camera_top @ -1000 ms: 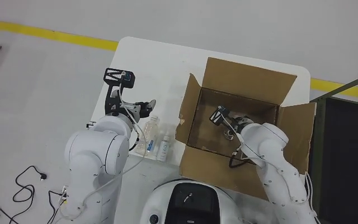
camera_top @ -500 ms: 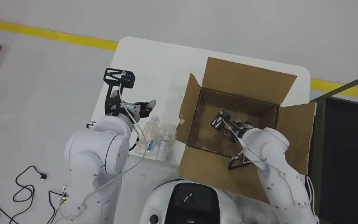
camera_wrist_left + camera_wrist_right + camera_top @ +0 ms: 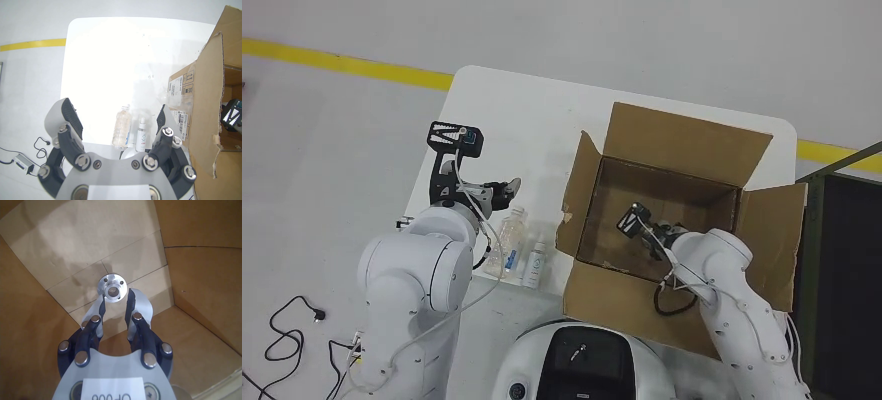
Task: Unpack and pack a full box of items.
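Unpacking judged partly done: bottle (image 3: 122, 130) and spray (image 3: 141, 140) resting on tabletop (image 3: 113, 56), 9 o'clock of box (image 3: 682, 135). Right hand (image 3: 115, 296), fingers parted, just short of flange (image 3: 112, 288) on box floor, not gripping. Left hand (image 3: 115, 106) hanging open, empty. Repacking pending.

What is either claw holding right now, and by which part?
Nothing. The right claw stands part open just short of the metal flange; the left claw is open and empty.
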